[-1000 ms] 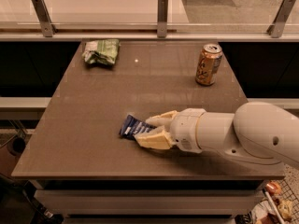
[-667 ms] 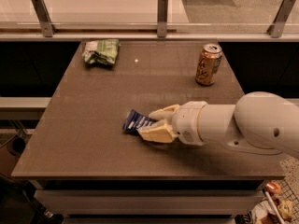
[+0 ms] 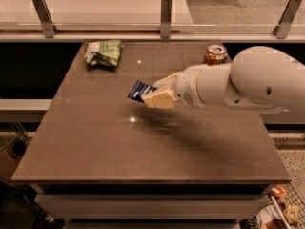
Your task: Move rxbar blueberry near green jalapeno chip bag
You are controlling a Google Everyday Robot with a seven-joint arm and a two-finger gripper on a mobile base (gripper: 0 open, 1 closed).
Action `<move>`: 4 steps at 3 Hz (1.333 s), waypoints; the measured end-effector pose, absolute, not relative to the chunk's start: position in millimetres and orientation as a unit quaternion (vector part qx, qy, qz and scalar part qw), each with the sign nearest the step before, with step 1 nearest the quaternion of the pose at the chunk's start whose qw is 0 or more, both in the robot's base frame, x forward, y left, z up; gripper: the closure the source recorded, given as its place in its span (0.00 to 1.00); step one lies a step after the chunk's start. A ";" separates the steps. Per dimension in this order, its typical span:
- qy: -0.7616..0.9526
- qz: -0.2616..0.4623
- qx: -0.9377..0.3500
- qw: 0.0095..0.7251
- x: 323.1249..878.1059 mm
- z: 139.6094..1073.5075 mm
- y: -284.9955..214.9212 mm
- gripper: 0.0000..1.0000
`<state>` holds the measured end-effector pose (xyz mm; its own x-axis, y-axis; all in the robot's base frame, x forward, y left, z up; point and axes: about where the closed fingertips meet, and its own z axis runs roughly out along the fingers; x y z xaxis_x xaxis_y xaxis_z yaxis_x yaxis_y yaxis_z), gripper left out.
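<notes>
While the claw (image 3: 152, 93) holds the rxbar blueberry (image 3: 139, 90) clamped above the counter (image 3: 95, 142) — green jalapeno chip bag (image 3: 102, 53) well apart, far-left.

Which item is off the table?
The rxbar blueberry, dark blue, held in the gripper above the table; green jalapeno chip bag and can rest on it.

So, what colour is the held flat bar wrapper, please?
Dark blue wrapper, in the gripper mid-frame; camera view.

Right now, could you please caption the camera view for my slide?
End effector holds the rxbar blueberry above the table; green jalapeno chip bag rear left, can rear right.
</notes>
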<state>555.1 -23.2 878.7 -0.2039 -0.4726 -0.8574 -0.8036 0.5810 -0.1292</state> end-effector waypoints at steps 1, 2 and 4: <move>0.756 0.141 -0.422 0.481 597.6 915.4 -24.2 1.00; 0.753 0.100 -0.417 0.498 645.4 948.1 -25.4 1.00; 0.749 0.031 -0.391 0.534 733.7 988.8 -29.8 1.00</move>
